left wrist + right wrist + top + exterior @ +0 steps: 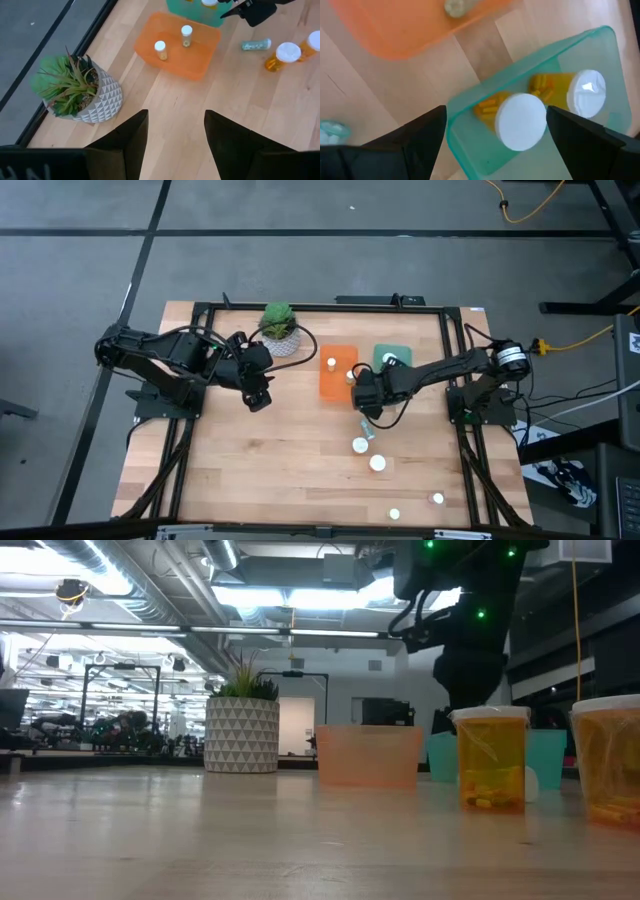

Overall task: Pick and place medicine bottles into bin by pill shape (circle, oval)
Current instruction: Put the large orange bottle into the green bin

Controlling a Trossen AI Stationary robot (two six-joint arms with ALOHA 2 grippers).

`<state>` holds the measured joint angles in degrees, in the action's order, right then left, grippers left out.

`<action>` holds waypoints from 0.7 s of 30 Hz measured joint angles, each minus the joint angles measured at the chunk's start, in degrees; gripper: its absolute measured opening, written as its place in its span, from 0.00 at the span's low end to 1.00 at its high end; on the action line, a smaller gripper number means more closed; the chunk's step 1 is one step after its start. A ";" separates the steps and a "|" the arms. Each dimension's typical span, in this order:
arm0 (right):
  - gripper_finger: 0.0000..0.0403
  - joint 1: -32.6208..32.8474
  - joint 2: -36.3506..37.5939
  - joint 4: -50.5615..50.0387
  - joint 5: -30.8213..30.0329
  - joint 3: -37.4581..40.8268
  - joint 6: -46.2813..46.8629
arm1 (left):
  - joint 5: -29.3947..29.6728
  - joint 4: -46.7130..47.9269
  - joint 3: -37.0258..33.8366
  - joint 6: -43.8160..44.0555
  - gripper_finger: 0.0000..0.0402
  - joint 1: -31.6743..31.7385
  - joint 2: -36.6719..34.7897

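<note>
The right gripper (pixel 362 392) hangs over the near edge of the teal bin (pixel 392 357), its jaws wide apart and holding nothing; the right wrist view looks down between them onto two amber bottles (pixel 522 121) lying inside that bin (pixel 600 65), white caps up toward the camera. Just left of it sits the orange bin (pixel 337 372), with two narrow bottles (pixel 186 36) standing upright in it, apart from each other. The left gripper (pixel 258 395) waits over bare wood to the left of the orange bin, near the plant (pixel 280 327) in its patterned white pot, jaws apart and empty. Loose bottles remain on the table (pixel 250 470): one on its side (pixel 365 428) just by the right gripper (its contents look pale green in the left wrist view), two wider-capped ones (pixel 378 463) a little nearer the front edge, and two small ones (pixel 437 499) close to the front right corner. In the low view two of the amber bottles (pixel 491 758) stand in front of the bins, yellow pills visible at the bottom.
</note>
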<state>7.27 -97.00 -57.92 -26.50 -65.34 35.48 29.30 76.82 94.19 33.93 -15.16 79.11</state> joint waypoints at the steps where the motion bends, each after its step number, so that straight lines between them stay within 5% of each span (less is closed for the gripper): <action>1: 0.85 0.00 0.15 -0.32 -0.01 0.00 0.04 | 0.00 0.00 -0.02 0.00 0.47 0.00 0.00; 17: 0.85 1.34 0.40 -3.34 0.83 -4.67 1.85 | -0.02 -0.26 -0.02 0.04 0.47 0.00 0.00; 21: 0.85 3.06 0.42 -8.04 7.81 -11.84 2.77 | -0.02 -0.28 -0.02 0.07 0.47 0.00 0.00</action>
<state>10.33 -96.57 -65.97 -18.68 -77.18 38.26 29.28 76.53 94.17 34.00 -15.16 79.11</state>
